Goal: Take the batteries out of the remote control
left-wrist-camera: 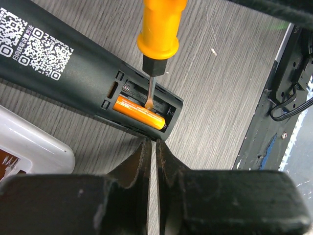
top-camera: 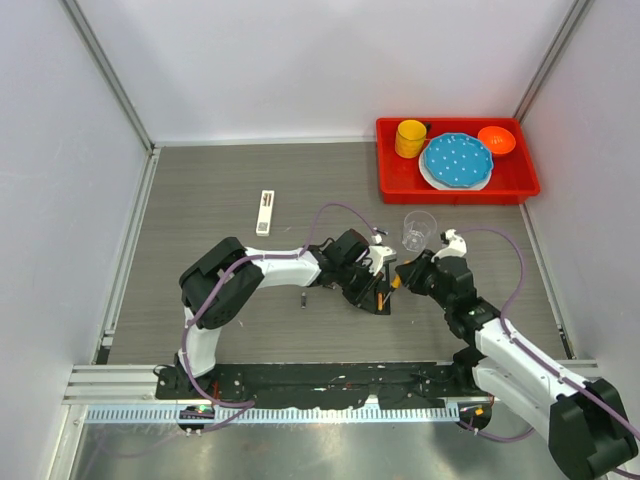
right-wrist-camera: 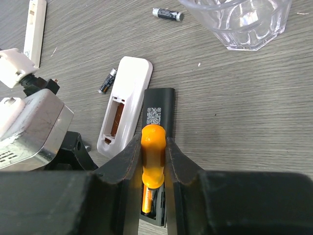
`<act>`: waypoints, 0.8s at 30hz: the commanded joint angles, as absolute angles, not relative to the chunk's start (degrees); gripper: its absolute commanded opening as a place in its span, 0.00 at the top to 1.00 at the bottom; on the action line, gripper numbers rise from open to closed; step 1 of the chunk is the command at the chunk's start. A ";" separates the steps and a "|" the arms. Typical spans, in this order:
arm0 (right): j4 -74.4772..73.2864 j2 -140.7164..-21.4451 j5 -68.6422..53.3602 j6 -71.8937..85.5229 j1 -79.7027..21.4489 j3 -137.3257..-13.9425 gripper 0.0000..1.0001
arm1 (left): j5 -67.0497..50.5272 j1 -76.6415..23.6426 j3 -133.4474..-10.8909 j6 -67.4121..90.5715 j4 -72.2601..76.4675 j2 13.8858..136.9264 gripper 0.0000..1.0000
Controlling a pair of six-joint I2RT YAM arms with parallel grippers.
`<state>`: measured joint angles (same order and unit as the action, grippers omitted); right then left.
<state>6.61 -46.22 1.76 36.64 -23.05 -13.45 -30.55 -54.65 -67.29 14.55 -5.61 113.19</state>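
The black remote [left-wrist-camera: 63, 68] lies face down with its battery bay open. One orange battery [left-wrist-camera: 139, 113] sits in the bay. My right gripper [right-wrist-camera: 153, 141] is shut on the orange-handled screwdriver [right-wrist-camera: 152, 156], and the screwdriver's thin tip [left-wrist-camera: 148, 98] rests on that battery. My left gripper [left-wrist-camera: 151, 145] is shut on nothing, with its tips against the remote's near edge beside the bay. In the top view both grippers, left [top-camera: 370, 288] and right [top-camera: 402, 278], meet at mid-table. At least three dark loose batteries lie on the table, with one [right-wrist-camera: 107, 81] by the white remote and one [right-wrist-camera: 167, 14] by the glass.
A white remote [right-wrist-camera: 124, 105] with an open, empty bay lies left of the black one. A clear glass [top-camera: 419, 229] stands just behind the grippers. A narrow white piece [top-camera: 265, 212] lies at the far left. A red tray [top-camera: 400, 185] with cup, plate and bowl stands at the back right.
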 commanded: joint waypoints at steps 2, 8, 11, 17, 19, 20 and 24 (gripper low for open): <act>5.62 -44.30 2.46 36.74 -23.29 -12.57 0.99 | -29.09 -55.28 -67.50 13.54 -8.53 115.05 0.89; 12.73 -47.63 -1.58 39.99 -23.29 -9.76 0.99 | -29.09 -55.28 -67.59 13.62 -8.53 115.22 0.89; 18.01 -49.30 -3.51 42.88 -23.29 -8.00 0.99 | -28.92 -55.28 -67.41 13.62 -8.61 115.14 0.90; 23.03 -50.01 -5.71 45.44 -23.29 -6.50 0.99 | -28.92 -55.28 -67.68 13.62 -8.88 115.31 0.91; 23.03 -49.49 -5.80 45.61 -23.29 -6.50 0.99 | -28.65 -55.28 -67.59 13.54 -8.88 115.31 0.90; 23.03 -48.61 -5.80 45.79 -23.29 -6.59 0.99 | -28.74 -55.28 -67.59 13.54 -8.88 115.40 0.91; 24.25 -46.41 -5.10 46.14 -23.29 -5.80 0.99 | -29.36 -55.28 -67.76 13.45 -8.88 115.49 0.91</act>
<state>20.18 -48.56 -0.62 42.26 -22.59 -6.55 -31.22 -54.68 -67.40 14.59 -7.14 113.21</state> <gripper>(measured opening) 0.247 0.096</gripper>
